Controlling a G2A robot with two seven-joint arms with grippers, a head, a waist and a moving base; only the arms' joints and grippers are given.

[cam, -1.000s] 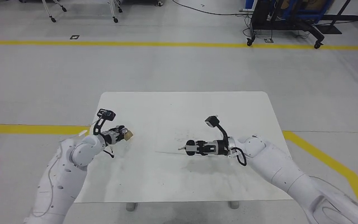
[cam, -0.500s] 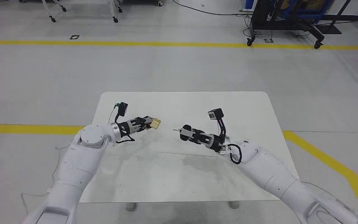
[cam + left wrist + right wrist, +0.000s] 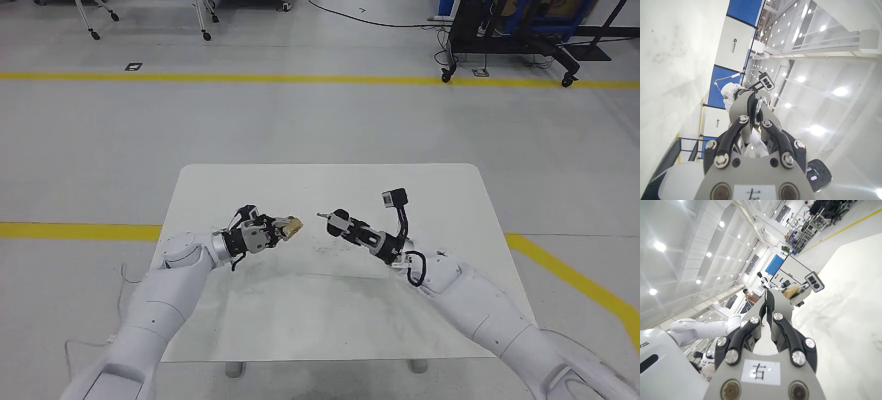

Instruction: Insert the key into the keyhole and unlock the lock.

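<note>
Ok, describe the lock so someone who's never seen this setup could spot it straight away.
Find the white table on the grey floor. Above the tabletop, the lock sits pinched in the left gripper, facing the thin key in the right gripper. It is the only brass-coloured block there.

One brass lock (image 3: 289, 226), what looks like one small key (image 3: 322, 214), and one table (image 3: 400, 190).

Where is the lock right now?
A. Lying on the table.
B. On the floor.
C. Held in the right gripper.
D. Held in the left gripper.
D: the left gripper is shut on the lock, shackle between its jaws in the left wrist view; the right gripper holds the key.
</note>
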